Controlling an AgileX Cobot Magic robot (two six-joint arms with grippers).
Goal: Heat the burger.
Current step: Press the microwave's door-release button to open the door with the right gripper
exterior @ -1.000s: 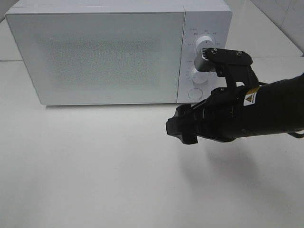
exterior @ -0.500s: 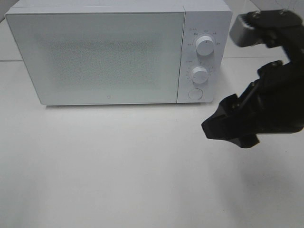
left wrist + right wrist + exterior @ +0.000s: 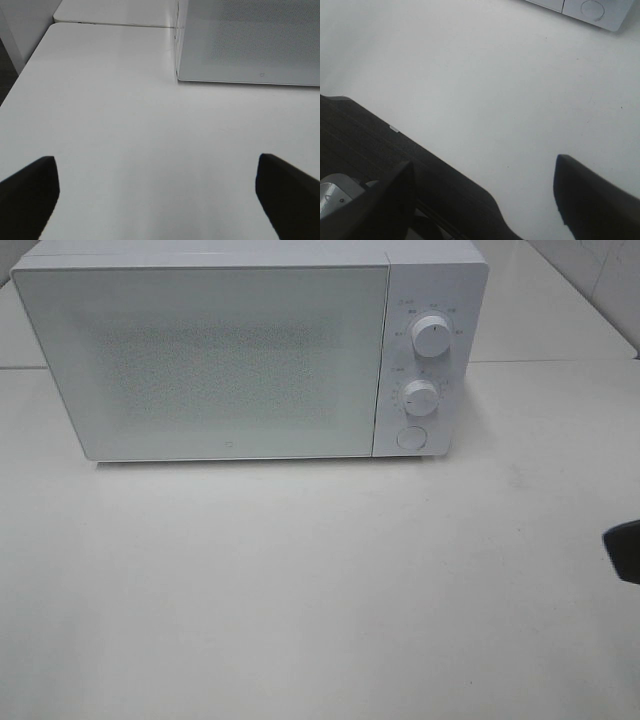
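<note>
Burger out of sight, not between or near either set of jaws, likely behind the shut door (image 3: 200, 355) of the microwave (image 3: 430, 280) beyond them; left jaws and right jaws spread, empty, above the bench (image 3: 300, 590); loading looks done, dial (image 3: 421, 398) setting unreadable.

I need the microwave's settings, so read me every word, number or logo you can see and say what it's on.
Nothing here can be read.
Markings around the upper dial and lower dial: too small and blurred.
A small mark low on the microwave door: too small to read.
</note>
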